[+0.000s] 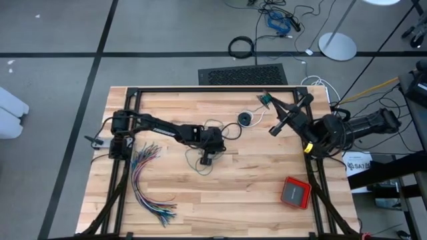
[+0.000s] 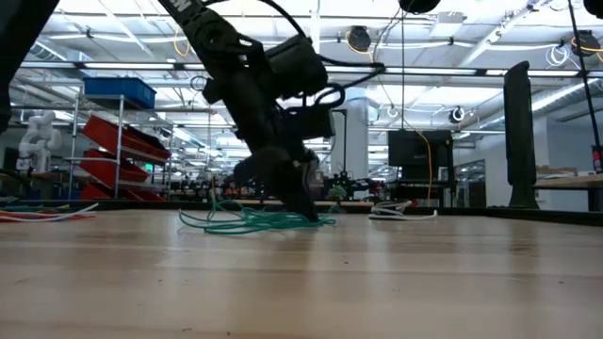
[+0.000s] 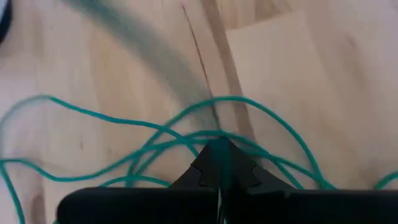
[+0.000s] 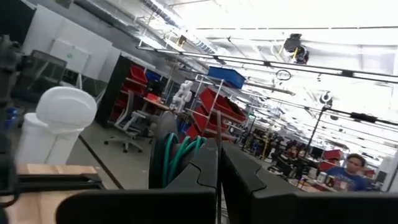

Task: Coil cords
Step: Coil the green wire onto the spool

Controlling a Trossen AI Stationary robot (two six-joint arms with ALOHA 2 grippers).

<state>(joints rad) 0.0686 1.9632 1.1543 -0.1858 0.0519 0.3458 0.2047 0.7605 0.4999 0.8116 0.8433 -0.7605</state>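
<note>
The teal-green cord (image 1: 197,164) lies in loose loops on the wooden table's middle, and shows as a low tangle (image 2: 247,222) in the low view. My left gripper (image 1: 207,159) is down on these loops with its fingers shut (image 3: 220,149). My right gripper (image 1: 268,101) is raised over the table's far right, shut on the rim of a spool of teal-green cord (image 4: 180,154). A black spool of white cord (image 1: 246,119) rests on the table between the two grippers, its white tail (image 1: 258,113) beside it. My left gripper's shut fingertips (image 3: 211,163) meet the teal-green strands (image 3: 198,135) where several of them cross, coming slanting down from the table's left. The strands lie slack on the table. Whether one strand or more sits between the tips, I cannot tell. My right gripper pinches the rim of the teal-green cord's spool between its two fingers; the wound loops stand out beyond one finger's side. The fingers point somewhat upward, and the spool is lifted clear of the table.
A fanned bundle of many-coloured wires (image 1: 149,181) lies at the table's near left. A red box (image 1: 295,192) sits at the near right. A black metal frame (image 1: 200,89) runs along the table's far edge.
</note>
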